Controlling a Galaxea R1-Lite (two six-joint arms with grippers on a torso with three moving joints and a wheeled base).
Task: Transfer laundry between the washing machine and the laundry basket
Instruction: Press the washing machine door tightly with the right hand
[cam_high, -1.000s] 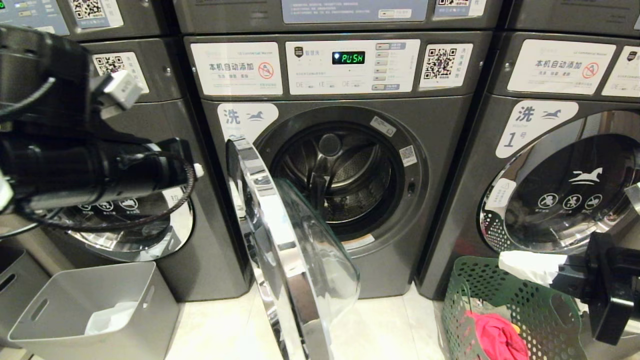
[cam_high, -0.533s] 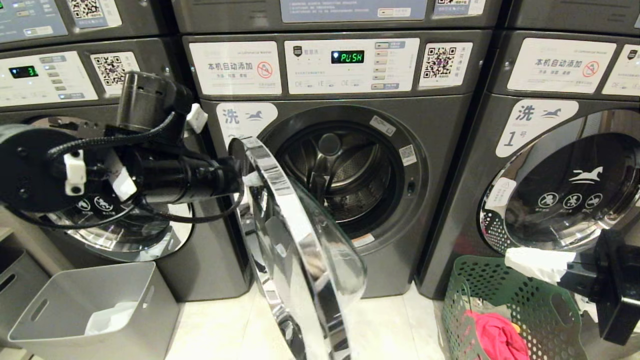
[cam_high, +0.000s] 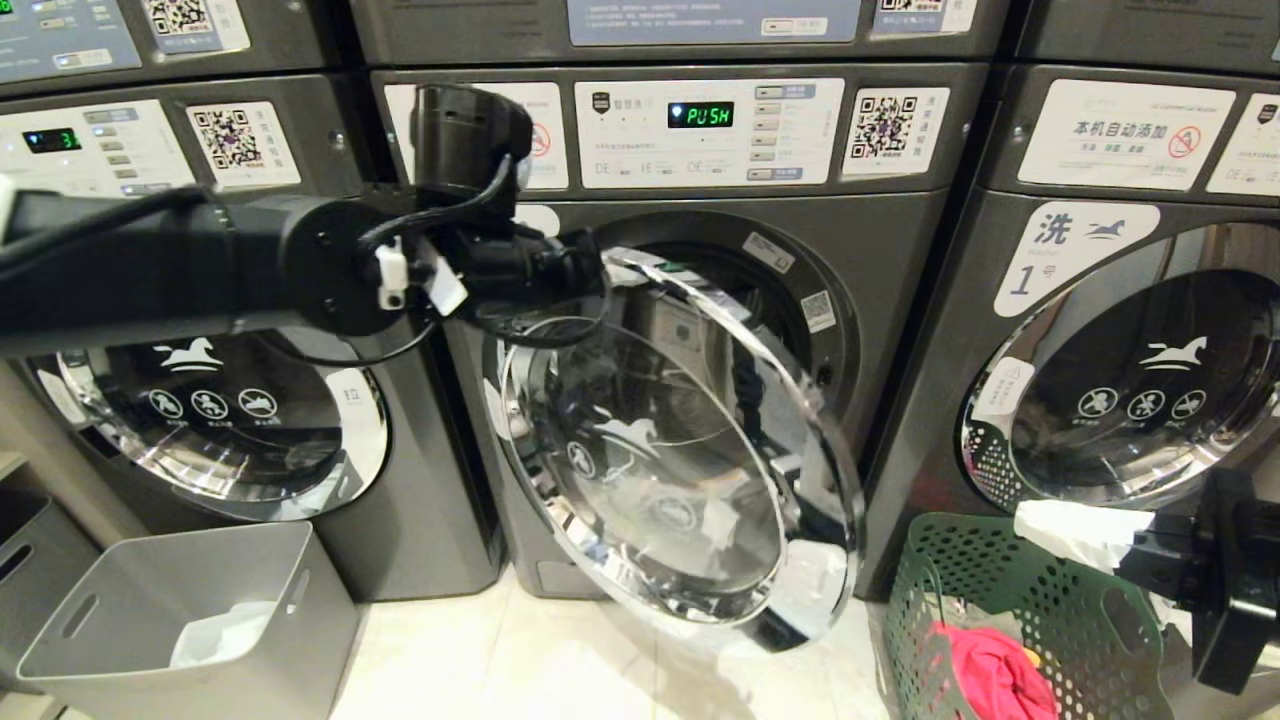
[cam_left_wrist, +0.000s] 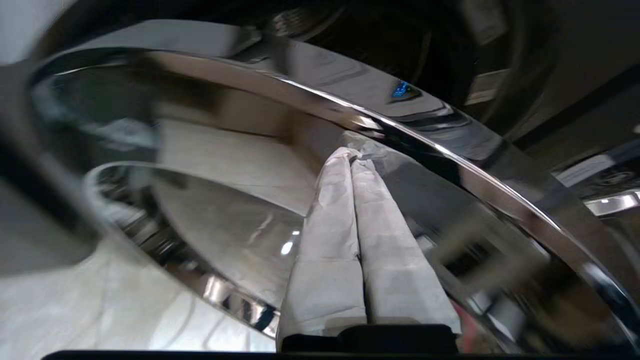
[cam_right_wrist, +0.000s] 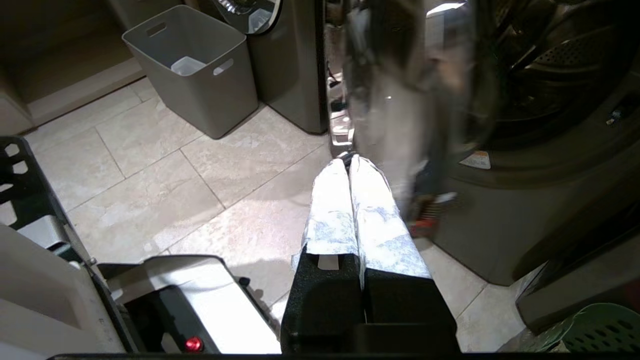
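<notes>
My left pincer, pressed together and empty, leans on the door's chrome rim; the washing machine's opening lies just beyond.

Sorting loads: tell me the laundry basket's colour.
Green, perforated laundry basket; head view shows it best.

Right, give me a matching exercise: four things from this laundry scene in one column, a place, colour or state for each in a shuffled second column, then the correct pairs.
Things:
1. middle washer door
2. green laundry basket
3. grey bin
4. left claw

Descriptions:
A. shut, tips against the chrome door ring
B. on the floor at the lower left of the head view, something white inside
C. partly open, glass and chrome
D. on the floor at the lower right of the head view, holding a pink garment

Pairs: 1-C, 2-D, 3-B, 4-A
</notes>
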